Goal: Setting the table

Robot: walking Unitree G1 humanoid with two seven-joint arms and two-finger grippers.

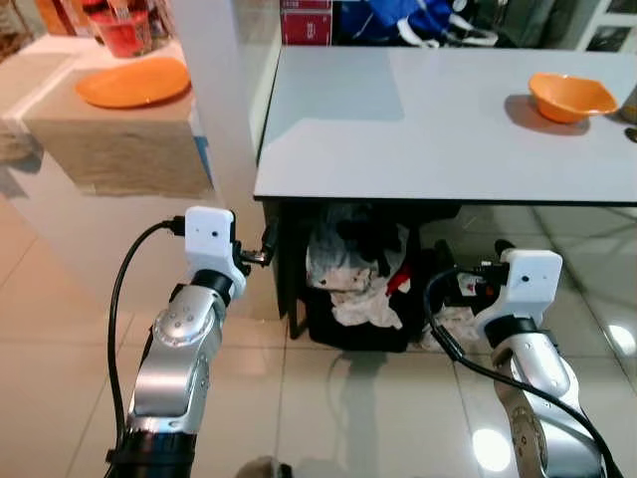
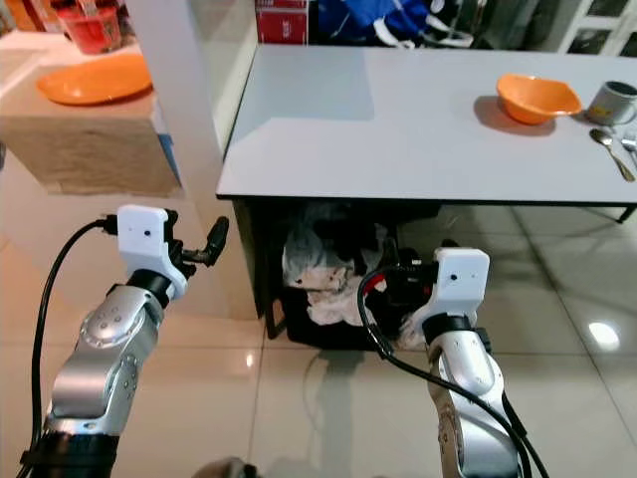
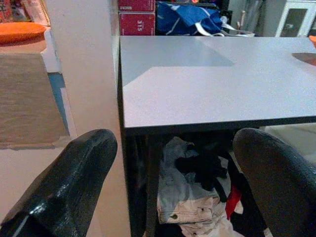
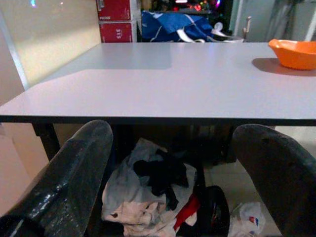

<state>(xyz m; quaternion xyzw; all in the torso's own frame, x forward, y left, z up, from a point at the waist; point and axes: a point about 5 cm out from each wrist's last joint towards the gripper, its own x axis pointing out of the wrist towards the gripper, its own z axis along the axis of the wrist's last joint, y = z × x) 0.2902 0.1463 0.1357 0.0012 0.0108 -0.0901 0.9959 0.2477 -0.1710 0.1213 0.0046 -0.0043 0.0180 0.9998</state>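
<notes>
Well back on the grey table point(image 1: 418, 129) sat an orange bowl point(image 1: 570, 97), with an orange plate point(image 1: 132, 82) on the counter across the pillar. Underneath, a black bin point(image 1: 353, 299) held crumpled clothes, while the left gripper point(image 3: 173, 187) and right gripper point(image 4: 173, 182) hung apart-fingered, holding nothing, short of the table's edge.

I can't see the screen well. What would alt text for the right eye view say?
A grey table holds an orange bowl, a mug and a spoon at its far right, with a basket of clothes underneath. An orange plate sits on a counter to the left. Both silver arms reach forward, left gripper fingers empty.
</notes>
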